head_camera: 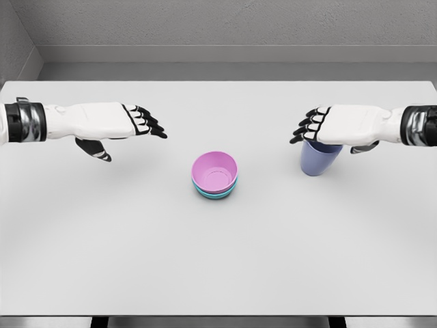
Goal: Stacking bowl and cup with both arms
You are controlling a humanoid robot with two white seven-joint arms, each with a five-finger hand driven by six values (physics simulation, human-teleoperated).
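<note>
Item one: a pink bowl (215,171) is sitting nested inside a teal bowl (216,193), the pair resting near the middle of the white counter (123,260), so the bowl half of the stack appears to be standing done. Item two: a blue-violet cup (319,158) is standing upright to the right of the bowls, well apart from them and nearer the counter's right edge; its rim is lying hidden under the palm above it. Item three: the right robot hand (321,126) is reaching in from the right edge and hovering directly over the cup, fingers extended and only loosely bent, holding nothing; whether the palm is touching the rim cannot be told. It looks to be positioning itself for a top-down grasp of the cup. Item four: the left robot hand (130,123) is hanging over the left part of the counter, fingers stretched flat and thumb drooping, carrying nothing, well clear of the bowls, probably keeping out of the way. Remaining, by judgement: the cup is waiting to be lifted and set into the pink bowl.
</note>
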